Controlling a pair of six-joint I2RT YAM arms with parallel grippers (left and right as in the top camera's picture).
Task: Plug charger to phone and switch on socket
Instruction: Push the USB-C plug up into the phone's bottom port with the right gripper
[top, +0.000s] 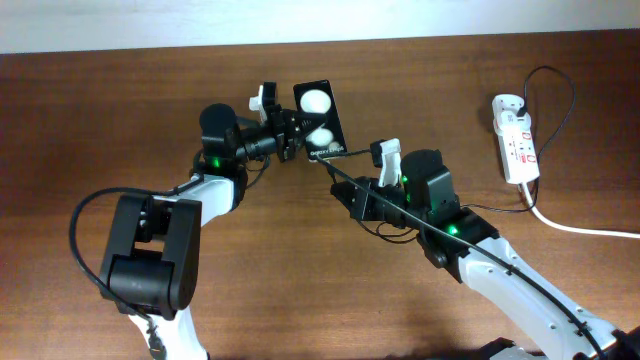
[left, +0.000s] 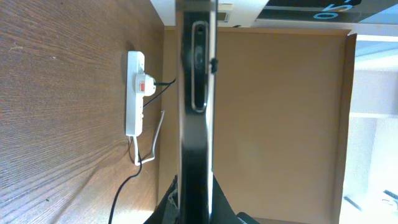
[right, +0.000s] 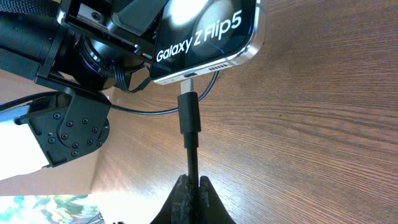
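Right end effector (right: 191, 183) closed on charger (right: 188, 118) cable just behind the plug; plug tip meets phone (right: 205, 37) port. Left end effector (top: 288, 128) grips phone over table (top: 100, 100). Socket (top: 516, 140) lies well apart, far right.

Black charger (right: 189, 118) tip meets port of phone (right: 205, 37); white socket (top: 515, 140) lies well apart.

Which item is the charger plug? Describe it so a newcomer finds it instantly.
Start at the black phone held mid-table by the left gripper. Just at its lettered end, the right gripper pinches the charger: a thin black cable with a small black plug, unlike the thick white cord.
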